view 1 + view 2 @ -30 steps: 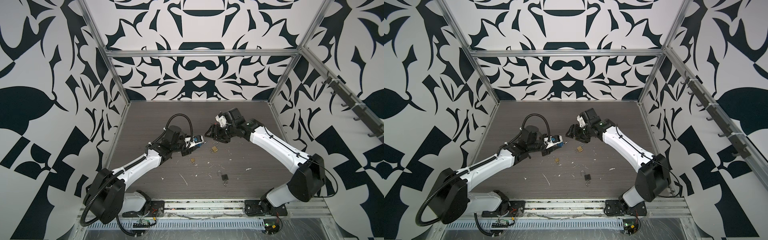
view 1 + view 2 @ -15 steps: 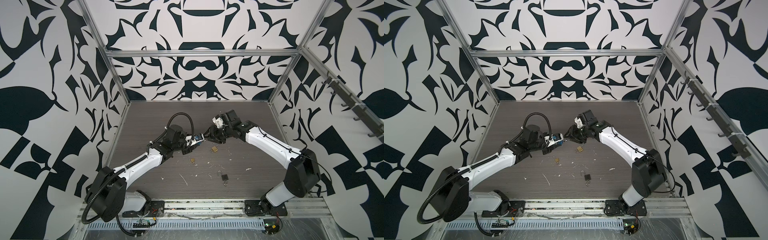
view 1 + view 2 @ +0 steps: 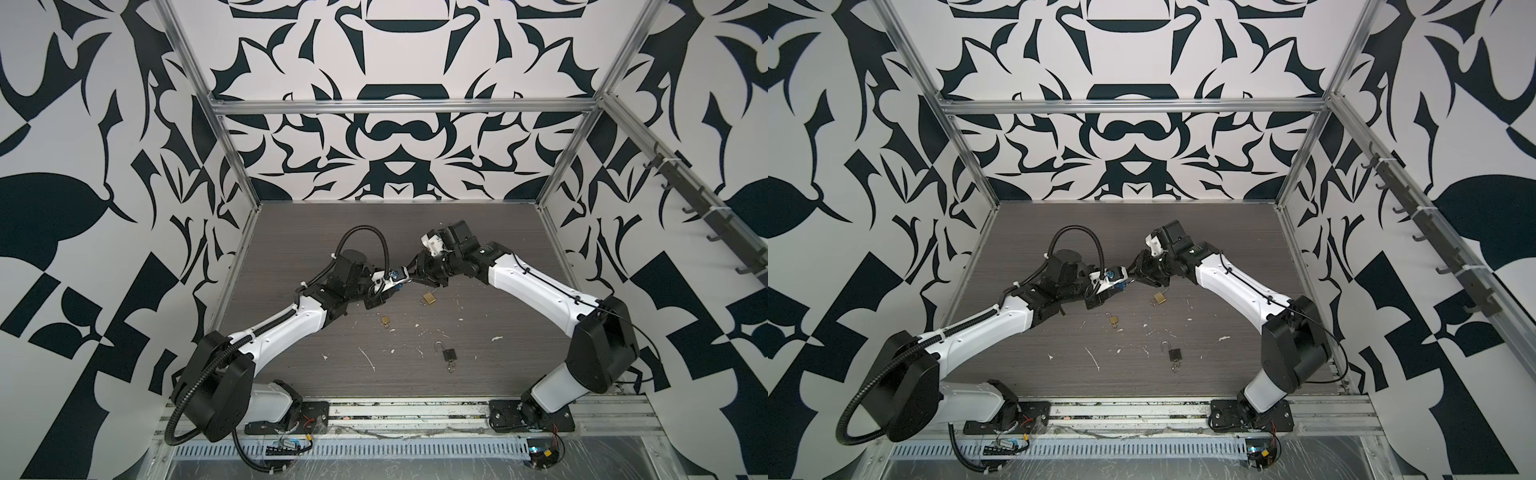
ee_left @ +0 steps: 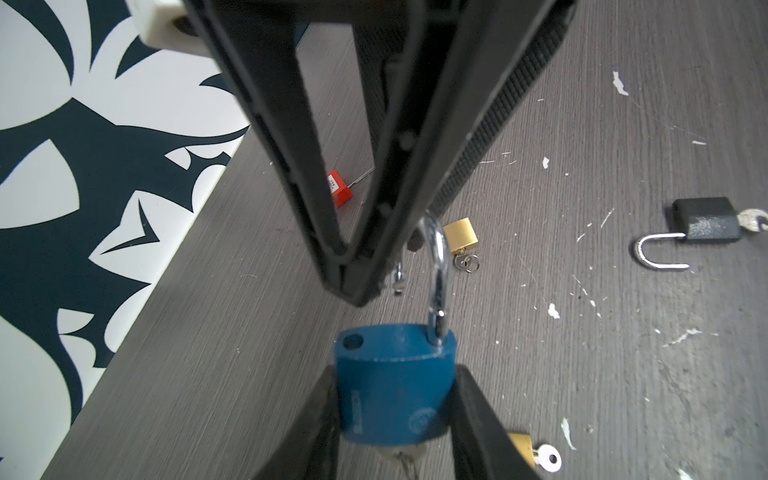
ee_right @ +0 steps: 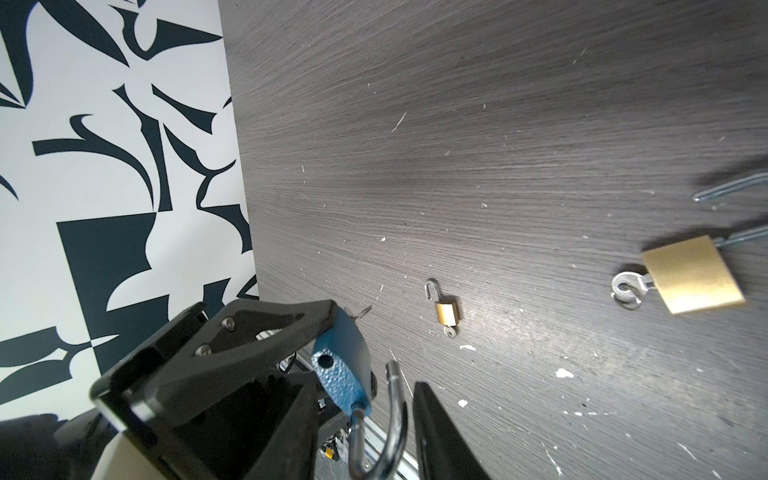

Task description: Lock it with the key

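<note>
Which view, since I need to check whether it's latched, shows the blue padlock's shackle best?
The left wrist view: the shackle rises from one side of the blue padlock, the other hole empty. The right wrist view cuts off part of its loop. In both top views the padlock is a tiny blue speck.

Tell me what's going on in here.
The left gripper holds a blue padlock by its body, with the shackle swung open. The right gripper is at that shackle; whether it grips it is unclear. A large brass padlock, a small brass padlock and a black padlock lie open on the table.
</note>
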You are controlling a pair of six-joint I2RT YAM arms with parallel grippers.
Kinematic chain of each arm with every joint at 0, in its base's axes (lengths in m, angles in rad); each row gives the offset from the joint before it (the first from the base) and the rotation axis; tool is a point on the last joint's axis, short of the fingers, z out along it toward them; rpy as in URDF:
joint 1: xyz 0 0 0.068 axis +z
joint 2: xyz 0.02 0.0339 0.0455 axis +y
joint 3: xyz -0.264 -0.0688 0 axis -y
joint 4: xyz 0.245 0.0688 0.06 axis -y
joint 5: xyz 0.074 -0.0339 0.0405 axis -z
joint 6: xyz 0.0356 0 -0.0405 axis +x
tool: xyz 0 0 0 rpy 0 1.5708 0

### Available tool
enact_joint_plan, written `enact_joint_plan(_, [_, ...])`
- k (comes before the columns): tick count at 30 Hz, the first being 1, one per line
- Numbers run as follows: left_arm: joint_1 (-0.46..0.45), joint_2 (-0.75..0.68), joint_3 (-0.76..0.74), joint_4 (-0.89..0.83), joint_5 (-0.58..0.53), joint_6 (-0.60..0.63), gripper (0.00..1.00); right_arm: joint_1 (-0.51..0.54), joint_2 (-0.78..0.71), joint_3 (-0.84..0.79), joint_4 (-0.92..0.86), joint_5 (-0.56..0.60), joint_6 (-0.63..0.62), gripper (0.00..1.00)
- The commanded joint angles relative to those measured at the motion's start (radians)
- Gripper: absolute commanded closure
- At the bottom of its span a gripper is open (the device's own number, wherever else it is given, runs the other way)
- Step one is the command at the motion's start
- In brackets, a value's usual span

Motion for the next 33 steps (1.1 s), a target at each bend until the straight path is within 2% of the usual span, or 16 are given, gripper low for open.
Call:
enact_joint_plan(1, [-0.008, 0.005, 0.028, 0.023, 0.005, 0.000, 1.00, 0.007, -0.044, -0.006, 0.024, 0.008, -0.006, 0.65])
enact_joint_plan(9, [-0.011, 0.008, 0.030, 0.015, 0.010, -0.006, 1.00, 0.008, -0.052, -0.010, 0.032, 0.014, -0.029, 0.82])
enact_joint_plan(19, [-0.011, 0.001, 0.056, -0.039, 0.052, -0.046, 1.00, 0.009, -0.057, 0.003, 0.068, -0.039, -0.178, 0.99])
enact_joint_plan(26, [-0.011, 0.015, 0.074, -0.042, 0.070, -0.076, 1.00, 0.012, -0.084, -0.024, 0.132, -0.100, -0.262, 1.00])
enact_joint_plan(33, [-0.011, 0.024, 0.099, -0.051, 0.102, -0.093, 1.00, 0.014, -0.093, -0.051, 0.176, -0.168, -0.289, 1.00])
